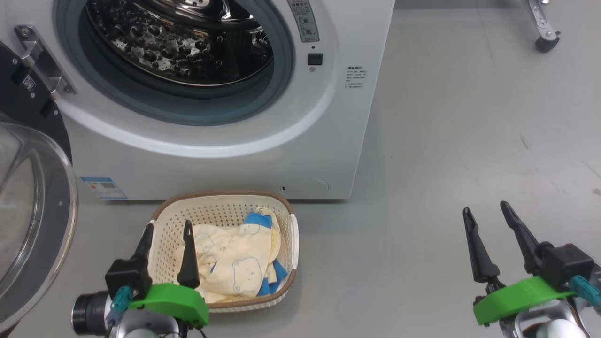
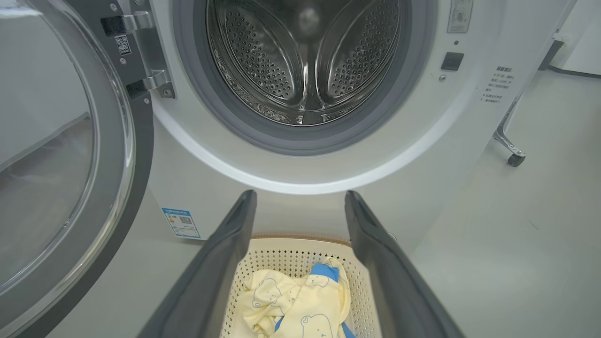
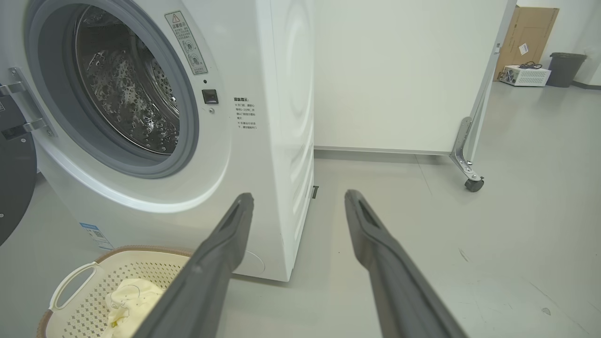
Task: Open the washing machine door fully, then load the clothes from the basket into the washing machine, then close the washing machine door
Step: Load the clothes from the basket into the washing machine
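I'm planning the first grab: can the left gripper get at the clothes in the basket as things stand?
Probably yes: the left gripper is open over the basket, and the clothes lie uncovered inside it, with nothing between.

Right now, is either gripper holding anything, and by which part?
Nothing is held: left gripper open near the cream perforated plastic basket, right gripper open over grey floor.

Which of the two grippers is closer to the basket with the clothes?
The left gripper: it hovers open at the basket's left rim, beside the clothes. The right gripper hangs over the floor, well off to the basket's right.
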{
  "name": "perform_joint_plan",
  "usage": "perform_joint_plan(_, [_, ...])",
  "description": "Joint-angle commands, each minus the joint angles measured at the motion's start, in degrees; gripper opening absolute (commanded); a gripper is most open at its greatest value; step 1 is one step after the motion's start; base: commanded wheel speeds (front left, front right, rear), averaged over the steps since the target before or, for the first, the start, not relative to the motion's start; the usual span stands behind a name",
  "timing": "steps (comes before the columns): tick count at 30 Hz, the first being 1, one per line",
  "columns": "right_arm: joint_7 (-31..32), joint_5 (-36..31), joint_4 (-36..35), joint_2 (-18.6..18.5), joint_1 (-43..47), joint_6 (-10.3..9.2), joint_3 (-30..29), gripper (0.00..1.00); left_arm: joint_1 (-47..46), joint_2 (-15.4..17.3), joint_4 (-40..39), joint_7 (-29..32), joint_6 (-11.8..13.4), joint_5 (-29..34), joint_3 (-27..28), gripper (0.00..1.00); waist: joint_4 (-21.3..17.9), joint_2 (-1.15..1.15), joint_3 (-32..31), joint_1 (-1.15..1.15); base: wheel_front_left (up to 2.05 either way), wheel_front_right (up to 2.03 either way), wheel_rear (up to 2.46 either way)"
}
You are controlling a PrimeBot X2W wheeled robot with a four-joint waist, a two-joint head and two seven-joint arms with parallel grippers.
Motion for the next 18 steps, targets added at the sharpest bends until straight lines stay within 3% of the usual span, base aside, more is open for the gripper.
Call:
perform_joint_plan(1, [-0.6,0.0,-1.7,-0.7,-2.6,-0.16,1.2,1.00,-1.7,1.4,-2.0,-0.1,0.5,0.0,1.9,1.00,0.0,0.00,0.1,0.00,0.00,0.00,0.00])
perform_joint_plan(9, [-0.7,0.2,-2.0,-0.7,-3.4,-0.16,1.1,1.00,-2.9,1.4,-1.6,0.2,0.5,0.0,1.1,1.00,0.5,0.00,2.1,0.00,0.00,0.00,0.00])
perform_joint_plan(18, [-1.2,0.7,-2.3,-0.7,-5.9,-0.16,2.0,1.00,-7.8,0.7,4.2,1.9,-2.8,-0.9,-1.5,1.00,-0.3,0.00,7.2,0.00,0.00,0.00,0.00])
